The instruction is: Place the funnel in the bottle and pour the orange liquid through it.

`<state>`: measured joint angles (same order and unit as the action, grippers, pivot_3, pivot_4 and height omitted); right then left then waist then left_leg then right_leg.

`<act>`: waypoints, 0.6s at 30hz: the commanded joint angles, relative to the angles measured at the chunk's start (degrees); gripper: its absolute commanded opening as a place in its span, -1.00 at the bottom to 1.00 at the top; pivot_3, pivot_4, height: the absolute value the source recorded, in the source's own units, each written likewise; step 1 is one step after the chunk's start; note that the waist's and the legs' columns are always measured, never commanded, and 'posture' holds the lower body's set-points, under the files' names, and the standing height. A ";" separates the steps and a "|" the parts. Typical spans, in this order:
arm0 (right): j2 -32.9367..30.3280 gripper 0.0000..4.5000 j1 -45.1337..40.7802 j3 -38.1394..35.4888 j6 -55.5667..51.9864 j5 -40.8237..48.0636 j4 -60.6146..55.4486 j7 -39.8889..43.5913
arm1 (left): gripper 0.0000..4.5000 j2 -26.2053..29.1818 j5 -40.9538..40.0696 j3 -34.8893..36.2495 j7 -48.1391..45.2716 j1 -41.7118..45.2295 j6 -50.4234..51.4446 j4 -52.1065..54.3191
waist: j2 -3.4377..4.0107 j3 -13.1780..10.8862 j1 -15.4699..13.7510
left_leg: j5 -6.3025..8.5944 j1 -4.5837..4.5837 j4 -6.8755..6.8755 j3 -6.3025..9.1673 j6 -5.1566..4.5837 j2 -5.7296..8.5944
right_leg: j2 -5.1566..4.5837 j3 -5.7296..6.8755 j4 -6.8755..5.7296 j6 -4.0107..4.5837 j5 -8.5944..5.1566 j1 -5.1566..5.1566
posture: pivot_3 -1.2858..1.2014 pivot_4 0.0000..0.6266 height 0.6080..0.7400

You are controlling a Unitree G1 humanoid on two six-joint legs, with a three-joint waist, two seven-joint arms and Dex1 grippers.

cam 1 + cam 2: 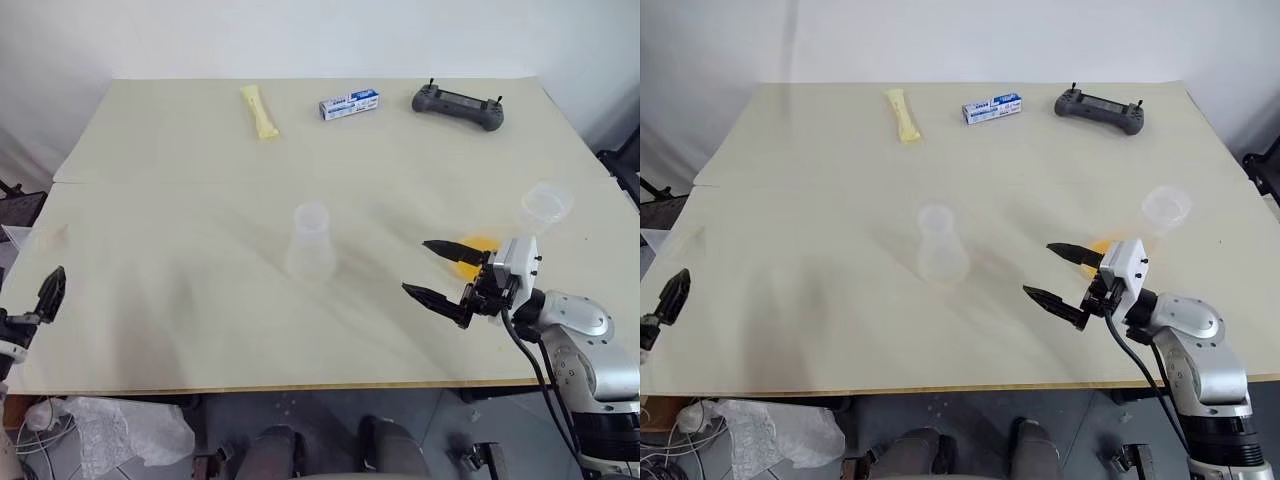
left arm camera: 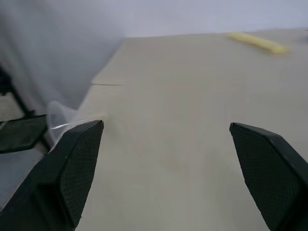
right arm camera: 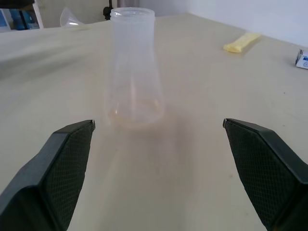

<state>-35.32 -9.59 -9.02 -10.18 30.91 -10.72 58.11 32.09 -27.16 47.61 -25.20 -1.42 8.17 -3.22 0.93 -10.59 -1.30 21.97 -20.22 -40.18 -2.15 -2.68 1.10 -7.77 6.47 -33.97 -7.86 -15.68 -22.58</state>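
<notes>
Left eye view gives me the count: one bench, one bottle, one funnel, one clear cup, one pale yellow sachet, one blue and white box, one dark handheld controller, and two sets of jaws.

The bottle stands upright near the middle of the bench, conical, clear and colourless. The funnel is a faint clear shape at the bench's far left edge, well apart from the bottle. The orange liquid shows as a bright patch just behind the right jaws; I cannot tell what holds it. The cup sits near it, toward the right edge. Sachet, box and controller lie in a row along the far side.

The right jaws are spread wide, level, holding nothing, aimed at the bottle but apart from it. The left jaws hang off the bench's left edge, equally wide and empty.

The right wrist view adds what the head views lack: a faint film in the bottle's base, its round neck, and the funnel's tapering outline beyond. The left wrist view shows a clear plastic edge beside one checkered black finger, likely the funnel.
</notes>
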 commanded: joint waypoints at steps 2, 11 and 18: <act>-0.01 1.00 0.55 -0.81 0.47 0.60 -1.16 -0.03 | 0.98 3.76 2.27 -0.33 5.95 6.40 -1.00 -7.10 | -0.02 0.01 0.00 | 0.00 0.00 0.00 0.00 0.00 0.02 | 0.00 0.14 -0.01 0.00 0.00 0.00 | 0.03 -0.52 1.00; -0.99 1.00 4.72 -2.87 -0.03 1.31 -4.83 -1.01 | 0.98 9.14 7.18 -4.43 14.69 18.92 -2.02 -26.90 | -0.08 0.04 0.05 | 0.00 0.01 0.02 -0.04 -0.01 0.04 | 0.02 0.33 -0.07 -0.01 0.01 -0.02 | 0.03 -0.52 1.00; -1.63 1.00 7.02 -4.05 -1.00 1.70 -7.12 -1.88 | 0.98 11.92 9.05 -7.77 15.85 26.36 -5.68 -37.86 | -0.20 0.09 0.00 | -0.01 0.01 0.01 -0.04 -0.01 0.03 | 0.03 0.37 -0.10 -0.02 0.01 -0.01 | 0.03 -0.52 1.00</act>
<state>-35.87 -2.85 -11.20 -11.27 31.10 -15.51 56.55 41.56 -19.01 40.19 -9.86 23.36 4.46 -39.61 0.73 -10.50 -1.30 21.97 -20.20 -40.17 -2.20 -2.69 1.13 -7.74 6.84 -34.07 -7.88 -15.68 -22.59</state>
